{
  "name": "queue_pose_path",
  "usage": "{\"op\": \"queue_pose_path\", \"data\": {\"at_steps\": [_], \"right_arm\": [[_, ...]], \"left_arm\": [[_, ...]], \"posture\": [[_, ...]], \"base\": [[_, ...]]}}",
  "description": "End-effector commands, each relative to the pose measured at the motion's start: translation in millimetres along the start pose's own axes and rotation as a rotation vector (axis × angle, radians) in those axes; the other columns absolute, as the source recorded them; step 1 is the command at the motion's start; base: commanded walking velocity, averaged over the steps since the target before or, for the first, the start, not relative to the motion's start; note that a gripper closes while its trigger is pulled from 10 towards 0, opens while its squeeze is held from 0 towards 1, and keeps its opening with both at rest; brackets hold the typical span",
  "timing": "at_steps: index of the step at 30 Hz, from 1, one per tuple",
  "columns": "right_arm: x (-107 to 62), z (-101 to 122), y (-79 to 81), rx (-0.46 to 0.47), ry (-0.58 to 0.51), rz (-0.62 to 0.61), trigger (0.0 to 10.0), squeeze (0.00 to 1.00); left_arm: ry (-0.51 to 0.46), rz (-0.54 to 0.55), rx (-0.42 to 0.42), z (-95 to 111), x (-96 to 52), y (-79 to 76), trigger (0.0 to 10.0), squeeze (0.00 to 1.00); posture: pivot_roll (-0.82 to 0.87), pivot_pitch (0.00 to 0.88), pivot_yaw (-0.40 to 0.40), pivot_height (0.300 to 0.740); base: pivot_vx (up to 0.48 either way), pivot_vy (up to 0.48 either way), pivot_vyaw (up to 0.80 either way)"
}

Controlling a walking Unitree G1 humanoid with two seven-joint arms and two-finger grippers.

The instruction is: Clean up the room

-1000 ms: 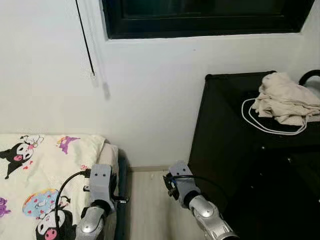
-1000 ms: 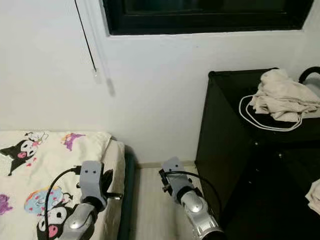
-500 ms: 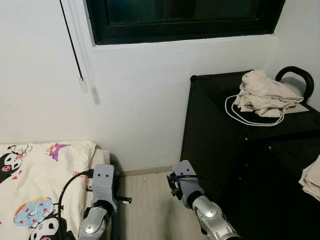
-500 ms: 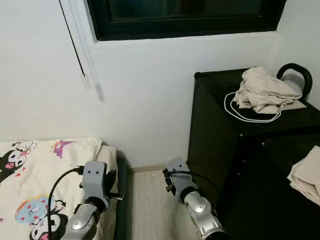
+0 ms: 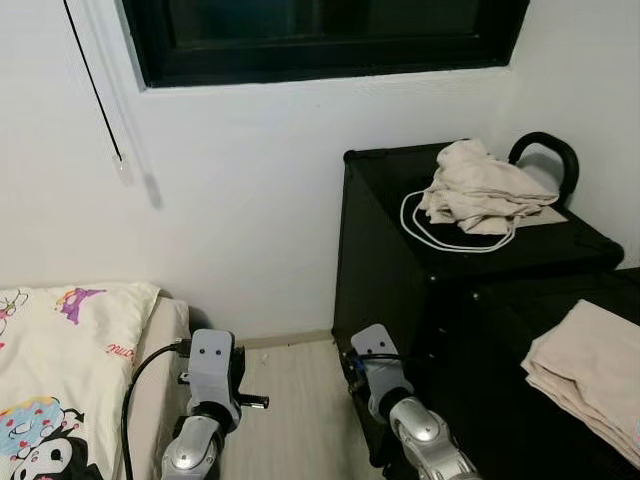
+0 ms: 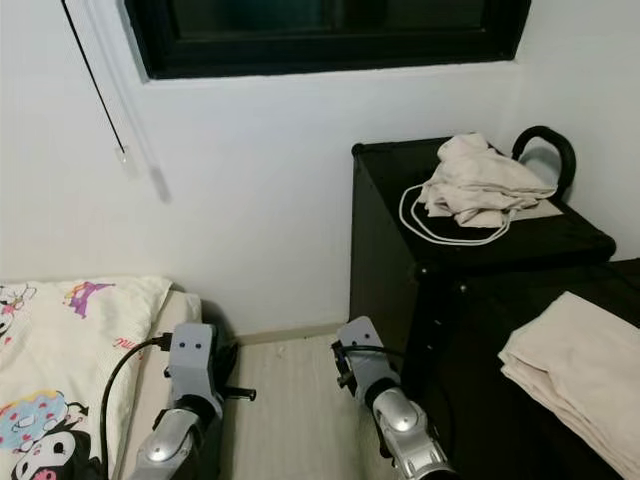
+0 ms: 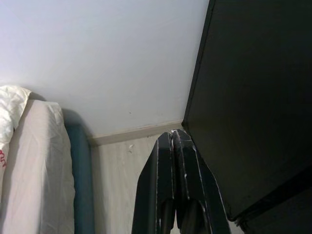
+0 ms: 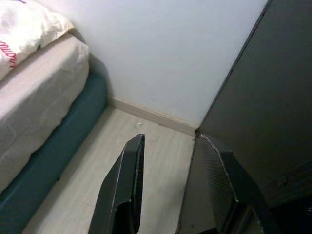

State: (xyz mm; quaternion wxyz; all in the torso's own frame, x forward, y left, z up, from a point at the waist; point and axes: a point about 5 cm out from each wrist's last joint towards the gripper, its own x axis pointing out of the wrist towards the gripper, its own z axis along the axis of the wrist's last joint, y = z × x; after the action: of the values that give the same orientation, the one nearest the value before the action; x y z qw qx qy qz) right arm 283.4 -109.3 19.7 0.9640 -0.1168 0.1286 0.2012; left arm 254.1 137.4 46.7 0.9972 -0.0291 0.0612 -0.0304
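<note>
On top of the black cabinet [image 5: 560, 245] lies one crumpled beige cloth [image 5: 480, 190], with one loop of white cable [image 5: 440, 235] partly beneath it and trailing toward the cabinet's front edge. Behind the cloth, at the back of the cabinet top, stands one black curved handle [image 5: 545, 150]; what it belongs to cannot be told. Beside and below the cabinet top, on a lower dark surface, rests one stack of folded beige cloths [image 5: 585, 370].

Handling, as a judgement: the crumpled cloth is probably light, soft and limp. It will sag and drape when lifted, so it should be pinched at a raised fold near its middle, where the fabric bunches highest. The cable is thin and springy and may catch in the cloth and come up with it; the two are best separated first. The folded stack will likely lose its shape unless it is gripped across its full thickness at one edge.

Both arms hang low in front of the cabinet, well below its top, over the pale floor [image 6: 290, 400]. The left gripper [image 7: 174, 136] has its fingers pressed together and carries nothing. The right gripper [image 8: 168, 146] has its fingers spread apart and is likewise empty. One bed [image 5: 60, 340] with a cartoon-print cover stands to the left of the cabinet, across the strip of floor.
</note>
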Motion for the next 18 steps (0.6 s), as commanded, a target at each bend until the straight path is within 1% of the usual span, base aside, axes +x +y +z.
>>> {"op": "queue_pose_path", "data": {"at_steps": [1, 3, 6, 9, 12, 18], "right_arm": [[0.3, 0.3, 2.3, 0.005, 0.001, 0.006, 10.0, 0.00], [0.7, 0.8, 2.8, -0.023, 0.003, 0.021, 10.0, 0.00], [0.6, 0.5, 3.9, -0.031, 0.007, 0.032, 10.0, 0.00], [0.1, 0.3, 6.0, -0.029, 0.005, 0.041, 10.0, 0.00], [0.0, 0.3, 6.1, -0.024, 0.004, 0.038, 10.0, 0.00], [1.4, 2.3, 5.1, -0.025, 0.001, 0.040, 10.0, 0.00]], "left_arm": [[0.017, 0.017, 0.008, -1.5, -1.3, 5.7, 10.0, 0.00], [0.027, 0.017, 0.010, -2.7, -1.3, 4.8, 10.0, 0.00], [0.035, 0.015, 0.014, -4.1, -2.0, 4.2, 10.0, 0.00], [0.043, 0.008, 0.026, -6.1, -4.1, 4.1, 10.0, 0.00], [0.041, 0.005, 0.020, -6.0, -4.9, 3.9, 10.0, 0.00], [0.055, -0.007, 0.031, -8.1, -4.4, 4.2, 10.0, 0.00]], "posture": [[-0.03, 0.000, -0.020, 0.740], [-0.03, 0.000, -0.020, 0.740], [-0.03, 0.000, -0.025, 0.740], [-0.03, 0.000, -0.022, 0.740], [-0.02, 0.000, -0.027, 0.740], [-0.03, 0.000, -0.030, 0.740]], "base": [[0.000, 0.000, 0.00], [0.000, 0.000, 0.00], [0.000, 0.000, 0.48], [0.000, 0.000, 0.80], [0.000, 0.000, 0.80], [0.000, 0.000, 0.80]]}}
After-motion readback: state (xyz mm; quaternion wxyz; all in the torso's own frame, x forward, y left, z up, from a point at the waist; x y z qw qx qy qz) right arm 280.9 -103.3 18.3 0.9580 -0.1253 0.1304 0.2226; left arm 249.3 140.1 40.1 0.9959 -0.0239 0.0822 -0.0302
